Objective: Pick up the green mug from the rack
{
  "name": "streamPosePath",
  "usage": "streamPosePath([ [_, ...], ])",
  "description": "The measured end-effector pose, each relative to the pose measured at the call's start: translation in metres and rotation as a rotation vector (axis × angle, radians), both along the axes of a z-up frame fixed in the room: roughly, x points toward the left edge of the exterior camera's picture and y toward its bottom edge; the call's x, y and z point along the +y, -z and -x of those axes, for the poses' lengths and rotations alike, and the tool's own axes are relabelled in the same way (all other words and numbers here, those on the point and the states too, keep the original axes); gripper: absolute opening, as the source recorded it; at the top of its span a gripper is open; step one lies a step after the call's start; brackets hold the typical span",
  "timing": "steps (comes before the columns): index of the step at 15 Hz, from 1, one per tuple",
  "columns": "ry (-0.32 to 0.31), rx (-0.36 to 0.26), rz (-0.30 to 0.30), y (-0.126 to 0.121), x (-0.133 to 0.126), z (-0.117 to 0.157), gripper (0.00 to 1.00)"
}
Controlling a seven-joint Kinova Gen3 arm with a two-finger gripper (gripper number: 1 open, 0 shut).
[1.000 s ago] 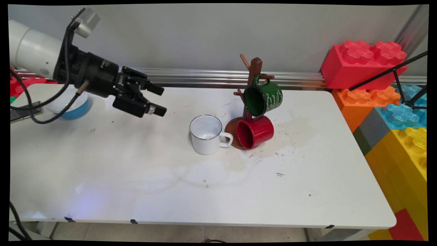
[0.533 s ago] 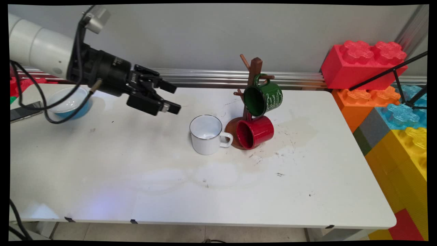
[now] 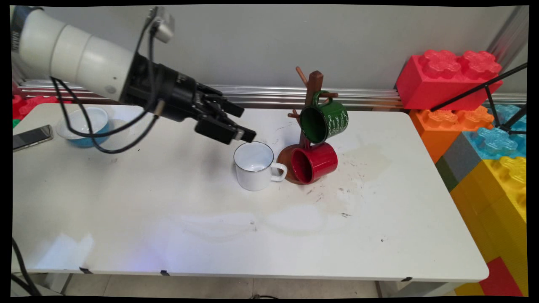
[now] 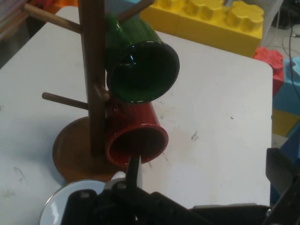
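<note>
My black gripper (image 3: 245,124) hangs open just above and left of a white enamel mug (image 3: 255,167), its lower finger close over the mug's far-left rim. The mug stands upright, handle to the right, beside a brown wooden mug tree (image 3: 314,85). A green mug (image 3: 326,120) hangs from a peg, and a red mug (image 3: 316,162) hangs from a lower peg just above the tree's round base. In the hand view the tree (image 4: 92,70), green mug (image 4: 145,70) and red mug (image 4: 136,136) lie straight ahead. The white mug's rim (image 4: 70,202) shows at the bottom left, beside my gripper (image 4: 206,192).
A blue bowl (image 3: 84,125) and a phone (image 3: 32,136) sit at the table's far left. Large toy bricks (image 3: 450,78) are stacked past the right edge, with a black stand leg (image 3: 484,87) across them. A metal rail (image 3: 370,96) runs along the back.
The arm has swung right, carrying the open gripper from mid-left of the table to the white mug's rim. The mugs and tree have not moved.
</note>
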State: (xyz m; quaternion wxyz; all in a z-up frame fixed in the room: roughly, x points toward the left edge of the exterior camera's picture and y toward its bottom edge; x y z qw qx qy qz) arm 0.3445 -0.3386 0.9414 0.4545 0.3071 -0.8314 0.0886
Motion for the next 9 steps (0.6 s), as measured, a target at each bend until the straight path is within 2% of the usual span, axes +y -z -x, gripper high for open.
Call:
streamPosePath([
  [9, -0.070, -0.025, -0.041, -0.008, -0.003, 0.060, 1.00],
])
